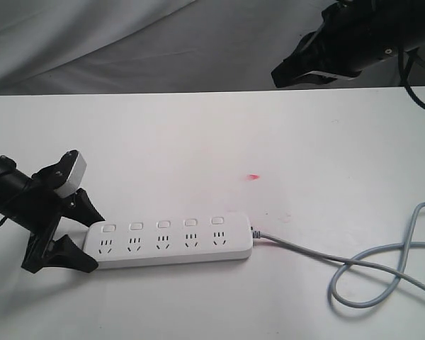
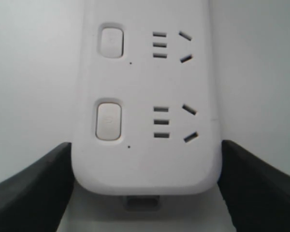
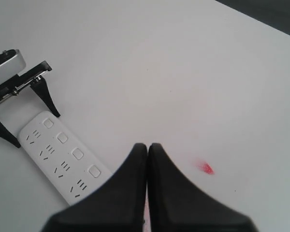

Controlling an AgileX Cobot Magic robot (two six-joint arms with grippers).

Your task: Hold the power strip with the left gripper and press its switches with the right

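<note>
at the left edge of the tabletop [image 1: 198, 142] the left tool [image 1: 92, 239] lies low, its white-grey block on top. its two black fingers [image 2: 29, 193] stand wide, one against each long side of the power strip [image 1: 170, 244], pinching the strip's cordless end between them. the strip lies flat on the tabletop, running rightward from that grip, sockets up. its five switches [image 1: 163, 224] sit in a row along the far long edge, one above each socket, and nothing touches them. in the left wrist view two of the buttons and their sockets show close up, with the rounded end of the strip between the fingers.

right of the strip's middle, farther back on the tabletop and well apart from it, is a small red mark [image 1: 253, 176]. a grey cord [image 1: 382, 265] leaves the strip's right end and loops across the tabletop toward the right edge.

at upper right the right tool [image 1: 278, 76] hangs high above the tabletop before a grey cloth backdrop [image 1: 127, 35] – its fingers are pressed together with nothing between them, well apart from the strip.
</note>
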